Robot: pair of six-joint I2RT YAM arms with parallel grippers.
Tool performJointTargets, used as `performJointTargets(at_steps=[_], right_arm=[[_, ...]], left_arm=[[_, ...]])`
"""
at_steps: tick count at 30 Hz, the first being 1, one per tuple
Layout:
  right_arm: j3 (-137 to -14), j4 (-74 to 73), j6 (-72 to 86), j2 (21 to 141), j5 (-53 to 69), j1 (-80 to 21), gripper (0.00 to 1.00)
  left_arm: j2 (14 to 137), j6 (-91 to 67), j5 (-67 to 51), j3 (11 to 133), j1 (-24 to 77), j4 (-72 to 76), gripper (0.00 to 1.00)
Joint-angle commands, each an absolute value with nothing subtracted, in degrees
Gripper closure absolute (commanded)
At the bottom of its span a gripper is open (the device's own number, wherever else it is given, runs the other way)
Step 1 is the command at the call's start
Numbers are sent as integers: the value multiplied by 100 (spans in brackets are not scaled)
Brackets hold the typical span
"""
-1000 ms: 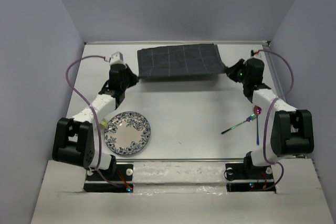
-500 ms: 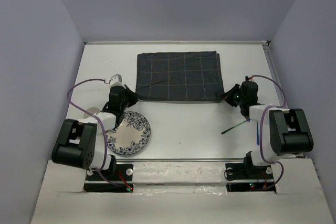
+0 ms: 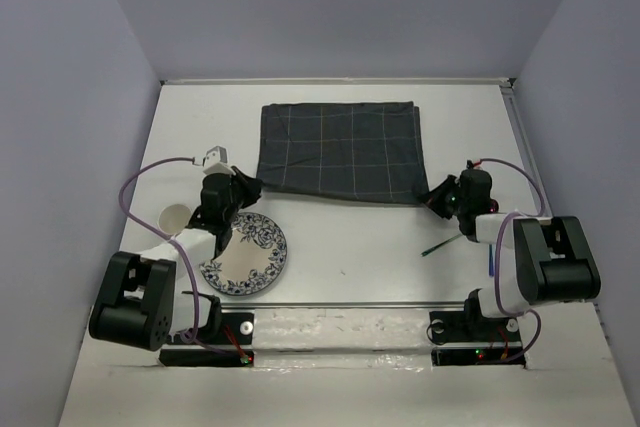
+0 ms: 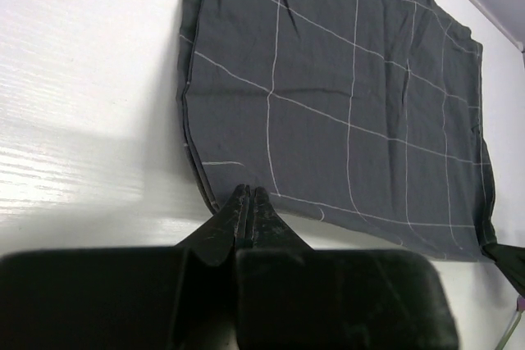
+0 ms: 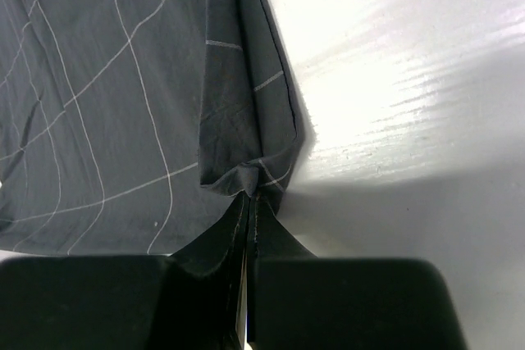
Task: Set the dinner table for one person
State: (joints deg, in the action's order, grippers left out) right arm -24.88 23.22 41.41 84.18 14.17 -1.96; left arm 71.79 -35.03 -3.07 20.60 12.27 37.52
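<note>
Closed pincer (image 4: 248, 196) gripping near edge of dark checked cloth (image 4: 353, 112), spread flat on white table (image 4: 82, 79)

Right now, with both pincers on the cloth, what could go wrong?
The right pincer grips only a bunched corner of the cloth; it could slip free.
Pulled nearer, the cloth could ride over the plate by the left pincer.
The cutlery lies close by the right pincer and might get knocked.
</note>
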Motion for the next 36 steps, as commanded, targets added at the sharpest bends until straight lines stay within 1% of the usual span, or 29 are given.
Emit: performJointTargets(at_steps=[1,12,16,17,18,19,20,21,22,23,24,26,28,30,36], right_arm=[[-2364,2628,4157,8139,1494,-229,100],[-2048,2312,4061,7497,1485,-386,100],[-2013,2329,4052,7593,1459,-387,95],[-2021,2312,4034,7620,1476,-387,93],[-2021,2303,4043,7620,1468,-387,90],[-2021,2277,4043,7594,1450,-387,84],[-2030,2198,4034,7533,1415,-387,74],[-2048,2145,3991,7489,1406,-387,68],[-2074,2084,3955,7419,1398,-387,64],[-2109,1996,3920,7357,1380,-387,62],[-2144,1778,3885,7191,1345,-387,57],[-2232,1583,3823,6962,1222,-387,56],[-2294,1293,3797,6593,1126,-387,56],[-2338,994,3736,6199,1002,-387,55],[-2505,212,3551,5336,853,-387,54]], left_arm=[[7023,-3472,-316,1890,1204,3999,100],[6706,-3533,-281,1451,1204,3990,100],[6645,-3630,-360,1336,1213,4052,100],[6610,-3639,-360,1310,1213,4060,100],[6592,-3639,-352,1292,1213,4061,98],[6566,-3639,-343,1257,1213,4061,92],[6513,-3647,-343,1239,1213,4043,79],[6478,-3656,-343,1231,1213,4034,72],[6382,-3665,-343,1230,1213,4008,60],[6320,-3656,-325,1248,1213,3973,55],[6276,-3639,-308,1300,1213,3807,52],[6031,-3630,-316,1424,1213,3648,44],[5837,-3647,-325,1520,1213,3499,41],[5547,-3630,-316,1617,1222,3235,40],[4721,-3490,-492,2240,1257,2436,40]])
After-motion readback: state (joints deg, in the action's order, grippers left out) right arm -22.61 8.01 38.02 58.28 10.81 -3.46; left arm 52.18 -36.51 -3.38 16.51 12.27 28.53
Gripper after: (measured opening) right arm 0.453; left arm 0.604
